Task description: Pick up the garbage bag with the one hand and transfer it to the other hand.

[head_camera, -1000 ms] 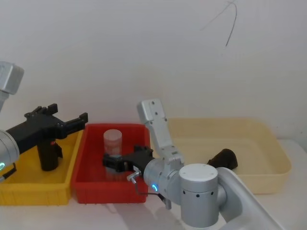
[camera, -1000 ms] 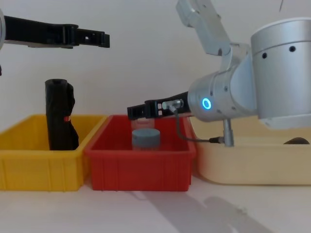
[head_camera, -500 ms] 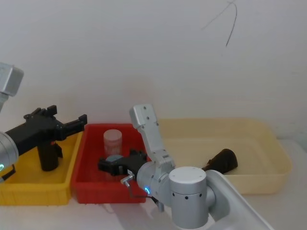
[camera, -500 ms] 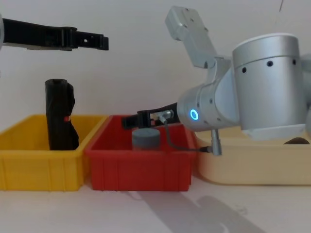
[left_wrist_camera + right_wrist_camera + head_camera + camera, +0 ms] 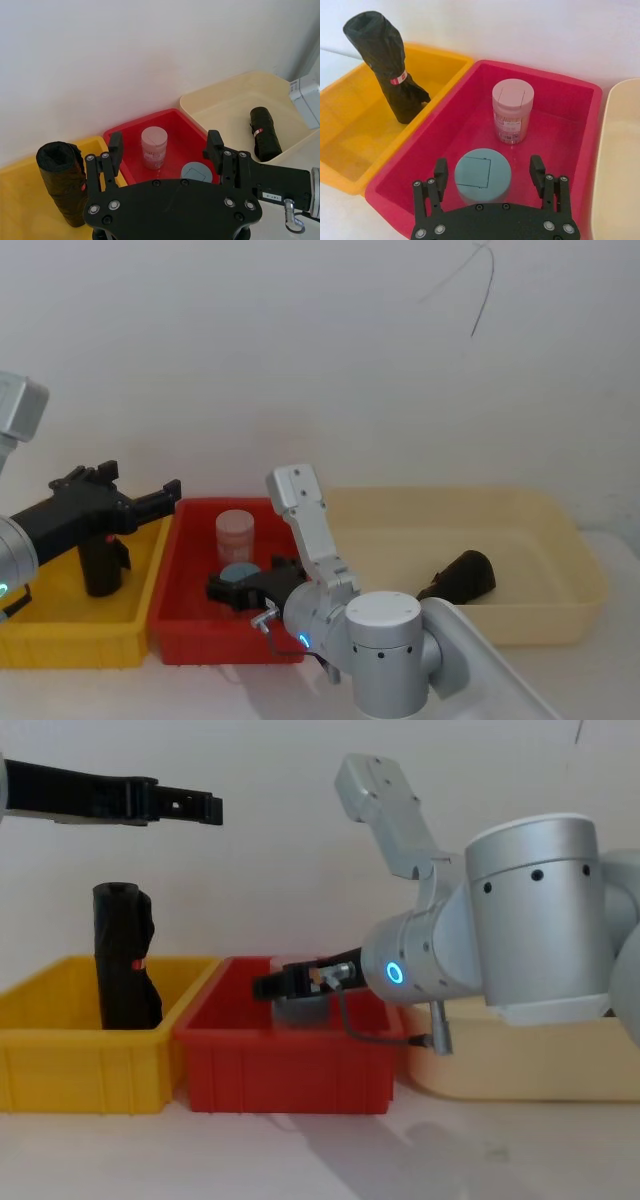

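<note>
Left end effector (image 5: 165, 144): up high over the yellow bin (image 5: 80, 1070), on the left. Fingers wide apart. Nothing held, nothing touched. In the chest view, well above the top of the garbage bag (image 5: 122, 960), with a clear gap in between.

Garbage bag: black roll, standing up in the yellow bin, taller than the bin wall. Leans a little. Small red and white band around the middle. Not touched by any end effector.

Right end effector (image 5: 488, 167): down low inside the red bin (image 5: 290, 1070), the middle one. Fingers apart here too. Sits around the grey-blue jar (image 5: 482, 175), one finger on each side of the lid. Not squeezed on it; gap clear on one side, very small on the other. Cannot tell about a touch there. Nothing lifted.

Farther back in the same red bin: pink jar (image 5: 512, 107), upright, just behind the grey-blue jar, apart from the fingers.

On the right: big beige bin (image 5: 560, 530). Inside, second black roll (image 5: 462, 575), lying on its side, well apart from both end effectors.

All three bins side by side on the pale surface (image 5: 200, 1150), yellow on the left, red in the middle, beige on the right, against a plain white wall.
</note>
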